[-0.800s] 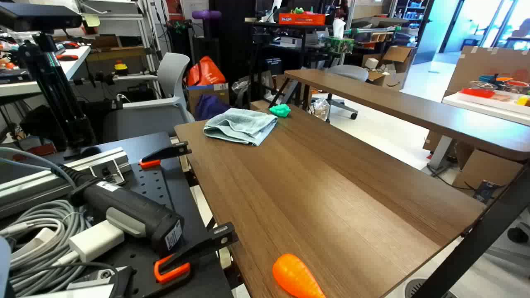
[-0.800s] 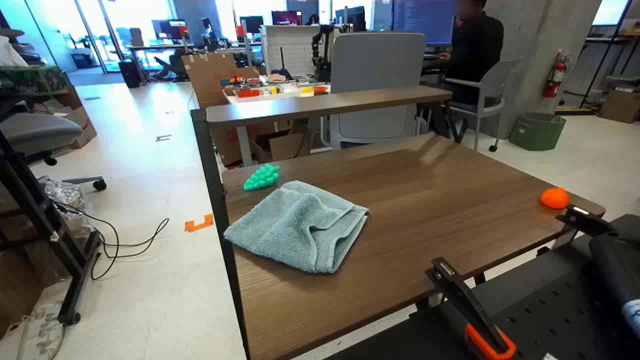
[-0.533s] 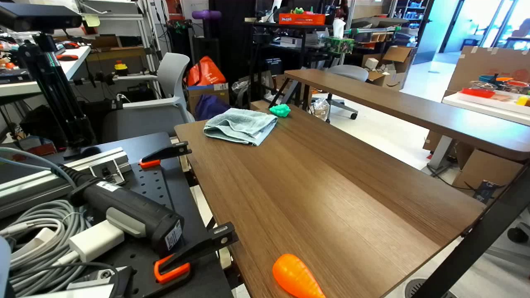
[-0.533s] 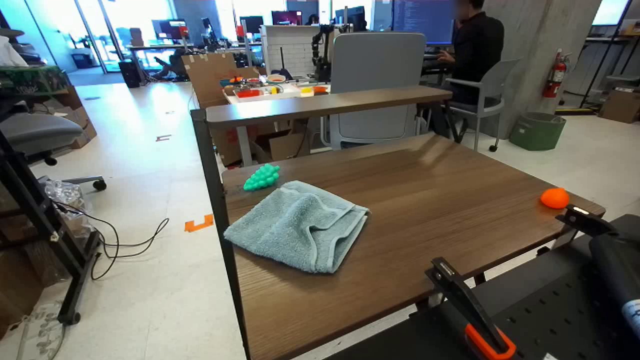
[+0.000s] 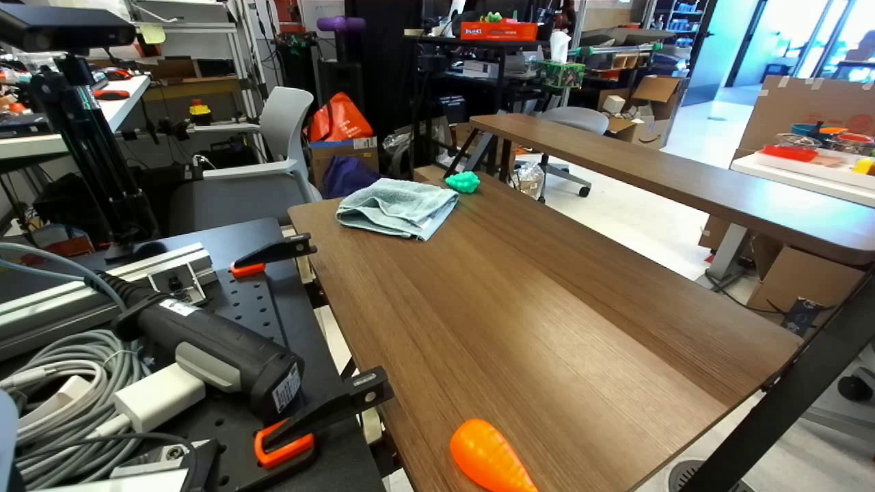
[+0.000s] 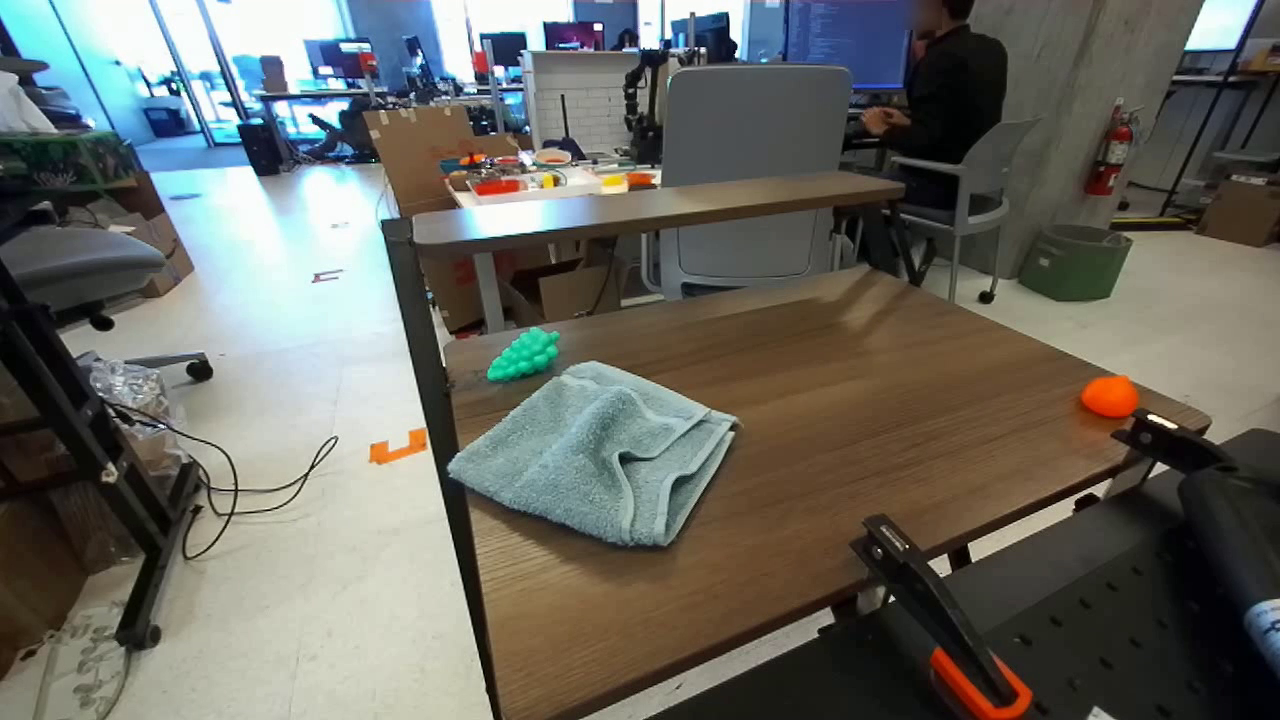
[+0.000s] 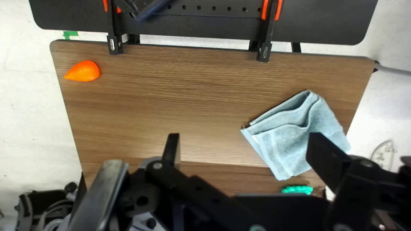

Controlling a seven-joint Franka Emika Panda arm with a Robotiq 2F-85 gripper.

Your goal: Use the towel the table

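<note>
Apparently, grasping comes first: the towel (image 7: 285, 141) lies folded on the tabletop (image 7: 179, 106), between three and four o'clock in the wrist view. The tool (image 7: 244, 137) holds nothing, its jaws wide apart. It should pinch several layers together, on the towel's eleven o'clock side. The green toy (image 7: 297, 190), just beside at six o'clock, and the orange toy (image 7: 84, 71), at the tabletop's ten o'clock, may obstruct wiping.
</note>
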